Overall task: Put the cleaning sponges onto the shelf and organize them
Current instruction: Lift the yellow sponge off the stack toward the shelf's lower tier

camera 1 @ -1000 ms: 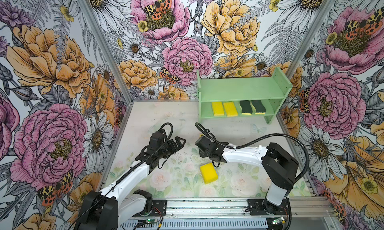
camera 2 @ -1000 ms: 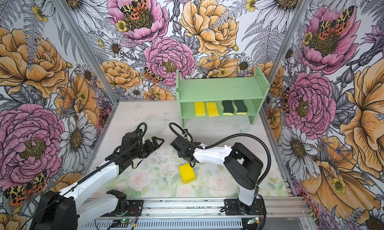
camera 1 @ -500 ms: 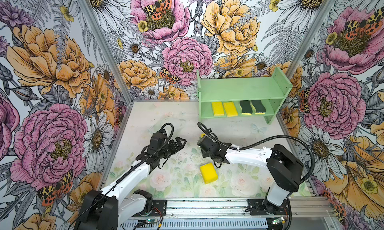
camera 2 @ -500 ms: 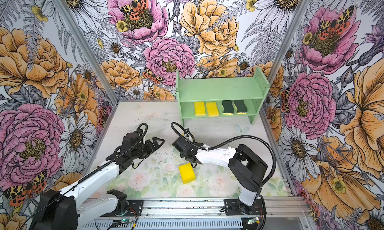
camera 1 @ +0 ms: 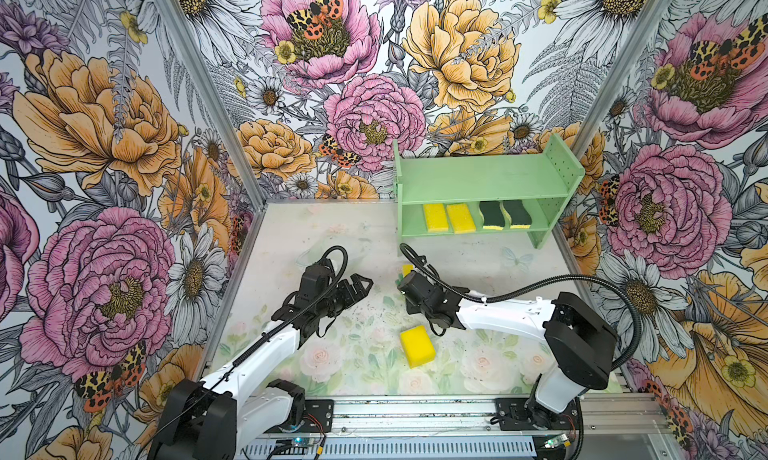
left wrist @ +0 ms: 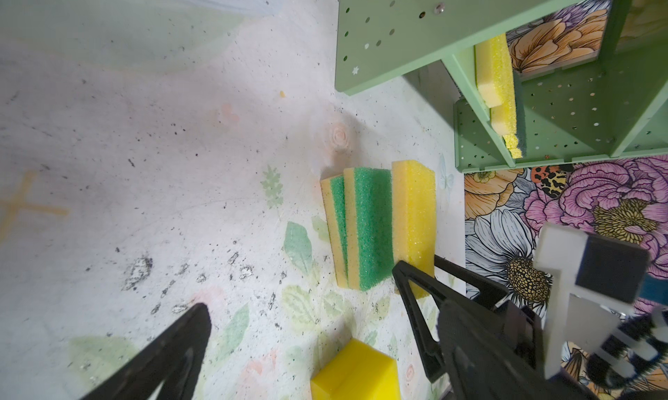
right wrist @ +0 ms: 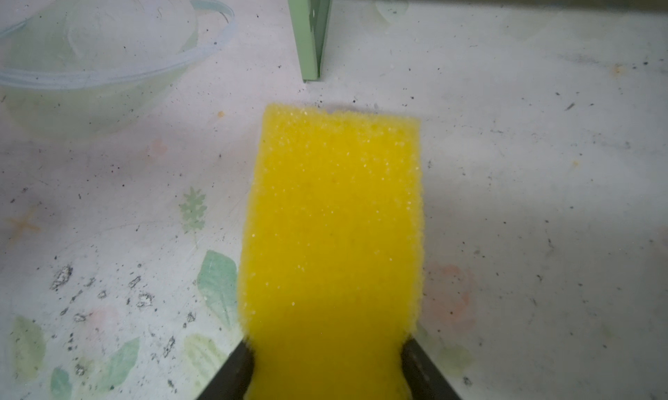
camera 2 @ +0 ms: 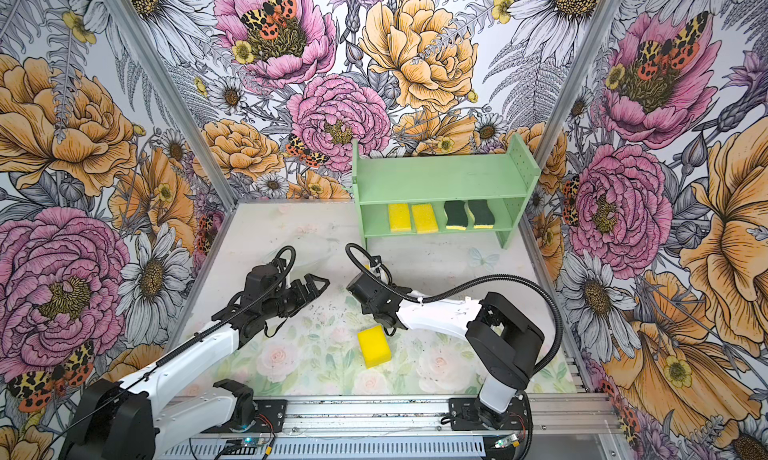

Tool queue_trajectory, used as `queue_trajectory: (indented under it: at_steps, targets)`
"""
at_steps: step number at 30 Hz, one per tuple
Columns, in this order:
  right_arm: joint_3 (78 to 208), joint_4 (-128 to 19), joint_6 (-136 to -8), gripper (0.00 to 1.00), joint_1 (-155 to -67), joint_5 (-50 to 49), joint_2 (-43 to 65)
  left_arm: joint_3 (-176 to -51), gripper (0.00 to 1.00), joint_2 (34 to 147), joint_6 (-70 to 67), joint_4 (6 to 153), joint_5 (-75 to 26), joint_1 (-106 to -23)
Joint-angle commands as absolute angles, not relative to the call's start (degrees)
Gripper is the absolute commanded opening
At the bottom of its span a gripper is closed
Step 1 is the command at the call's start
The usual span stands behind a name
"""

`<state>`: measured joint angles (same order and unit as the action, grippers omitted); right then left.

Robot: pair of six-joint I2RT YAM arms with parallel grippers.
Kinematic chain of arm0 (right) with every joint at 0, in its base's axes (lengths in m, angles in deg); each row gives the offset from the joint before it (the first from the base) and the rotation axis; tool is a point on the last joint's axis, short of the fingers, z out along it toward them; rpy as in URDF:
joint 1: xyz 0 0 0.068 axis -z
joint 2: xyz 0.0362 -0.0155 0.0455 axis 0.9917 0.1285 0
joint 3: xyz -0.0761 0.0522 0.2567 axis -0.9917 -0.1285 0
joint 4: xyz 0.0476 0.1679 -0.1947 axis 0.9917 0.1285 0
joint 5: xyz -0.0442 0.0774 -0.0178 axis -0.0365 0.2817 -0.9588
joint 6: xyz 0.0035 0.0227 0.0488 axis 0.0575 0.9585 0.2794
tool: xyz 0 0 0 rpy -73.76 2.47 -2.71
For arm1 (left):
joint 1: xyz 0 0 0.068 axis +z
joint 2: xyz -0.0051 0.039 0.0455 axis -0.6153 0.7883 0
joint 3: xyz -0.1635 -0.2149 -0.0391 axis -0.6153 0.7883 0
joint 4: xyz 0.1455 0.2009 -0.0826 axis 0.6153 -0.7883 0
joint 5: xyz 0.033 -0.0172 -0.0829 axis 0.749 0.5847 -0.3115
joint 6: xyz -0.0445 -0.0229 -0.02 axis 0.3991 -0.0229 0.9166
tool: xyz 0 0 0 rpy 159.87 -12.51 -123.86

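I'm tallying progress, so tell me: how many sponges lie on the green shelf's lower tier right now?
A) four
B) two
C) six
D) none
A: the lower tier of the shelf holds two plain yellow sponges and two dark-green-topped sponges, side by side in a row.

Both top views are looking steeply down from the front over the whole counter [camera 1: 299, 237]; wrist cameras are peering low and close, both catching the shelf [left wrist: 397, 36].
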<state>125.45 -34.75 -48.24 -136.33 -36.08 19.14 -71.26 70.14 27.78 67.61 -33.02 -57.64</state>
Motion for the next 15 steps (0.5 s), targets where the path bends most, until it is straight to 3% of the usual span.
queue_trajectory:
  at_steps: [1,15]
  targets:
    - [124.8,-36.4,-48.5,0.54,-136.8,-37.7,16.7,-71.2,0.99,70.5,27.9,67.4,-32.0,-58.0]
    - [124.3,-37.4,-49.8,0.5,-136.8,-38.5,14.0,-71.8,0.99,71.4,27.9,67.7,-32.0,-58.4]
